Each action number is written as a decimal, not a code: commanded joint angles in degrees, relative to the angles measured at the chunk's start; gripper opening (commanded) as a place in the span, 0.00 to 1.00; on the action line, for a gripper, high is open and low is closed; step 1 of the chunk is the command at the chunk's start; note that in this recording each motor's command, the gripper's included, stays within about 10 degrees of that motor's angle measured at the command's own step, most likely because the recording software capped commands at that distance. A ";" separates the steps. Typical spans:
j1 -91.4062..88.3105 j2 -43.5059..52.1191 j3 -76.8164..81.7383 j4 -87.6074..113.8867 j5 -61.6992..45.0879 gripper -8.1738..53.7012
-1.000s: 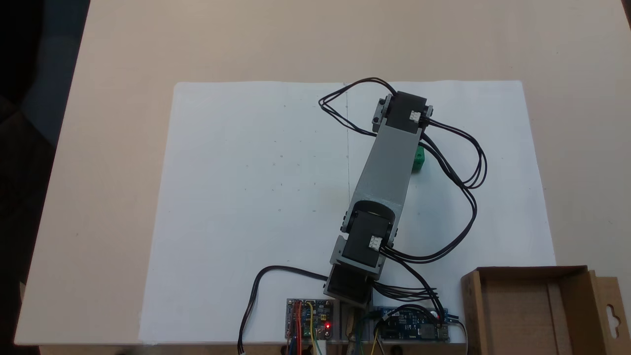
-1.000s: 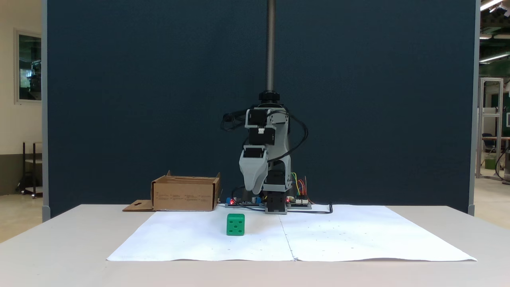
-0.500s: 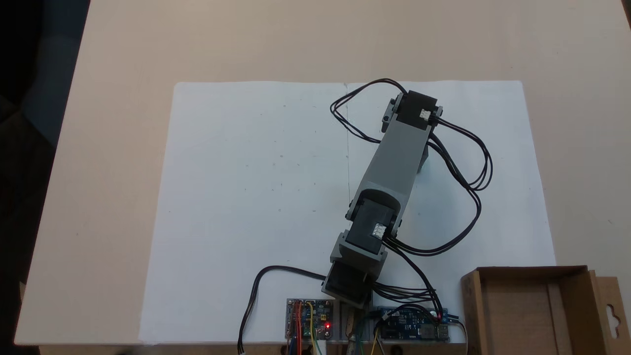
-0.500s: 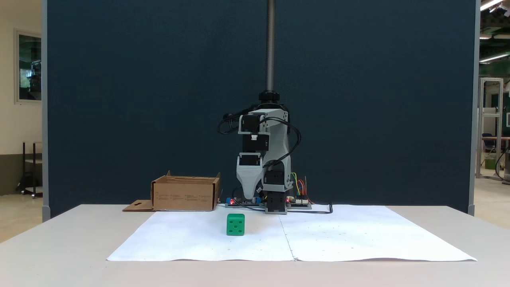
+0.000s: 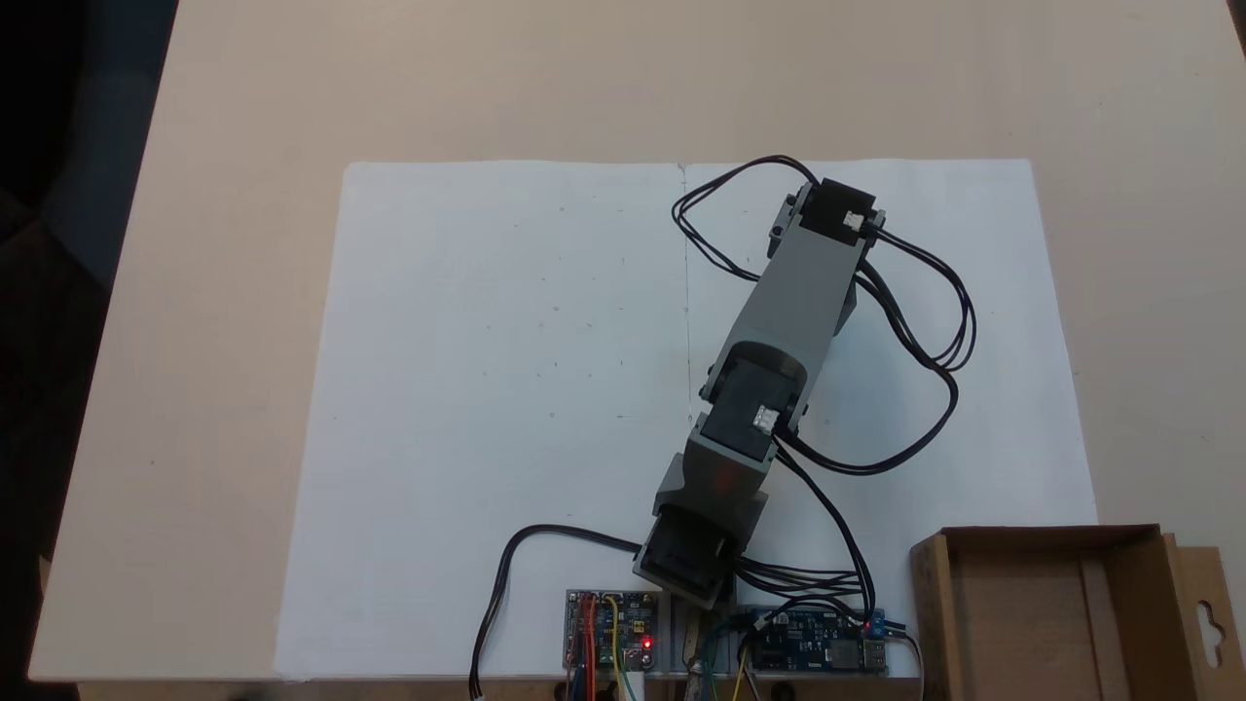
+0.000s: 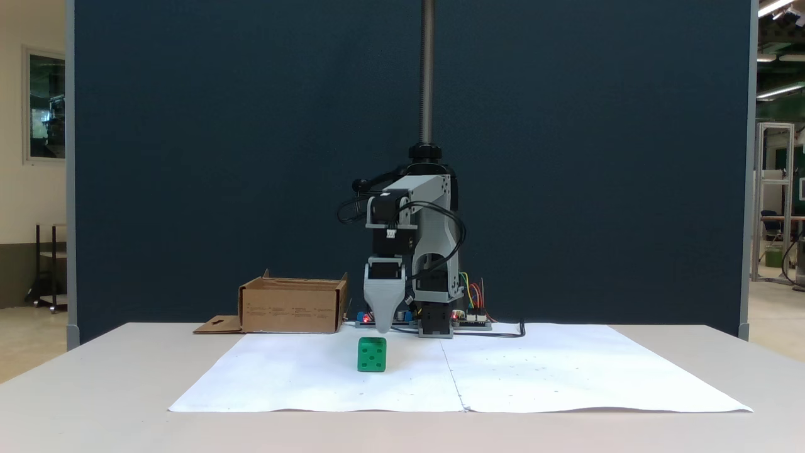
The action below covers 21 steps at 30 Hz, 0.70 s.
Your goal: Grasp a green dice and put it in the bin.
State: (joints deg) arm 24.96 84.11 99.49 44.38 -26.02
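gripper (image 6: pixel 382 328) pointing down just above the green dice (image 6: pixel 371 354), mid-frame in front cam | only one tip visible, cant tell if open/closed, holding nothing | bin (image 5: pixel 1046 613) bottom right in top cam, dice on white paper (image 6: pixel 534 371)

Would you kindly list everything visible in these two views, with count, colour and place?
green dice: one, bright green, on the paper in front of the arm.
bin: one, brown cardboard, beside the paper near the arm's base, flap with a keyhole cutout.
paper sheet: one, white, spread over the table.
table: one, beige.
circuit boards: two, by the arm's base, red lights lit.
backdrop panel: one, dark blue, behind the table.
arm: one, grey and black, black cables.
pincer: one, grey, tip just above the dice.
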 commanded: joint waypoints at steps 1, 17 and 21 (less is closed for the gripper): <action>0.79 0.35 -2.90 -3.08 -5.54 0.83; 3.08 -2.29 -3.69 -5.10 -5.89 0.83; 3.60 -2.99 -3.69 -5.10 -6.50 0.83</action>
State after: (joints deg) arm 27.86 80.51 97.91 40.96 -26.28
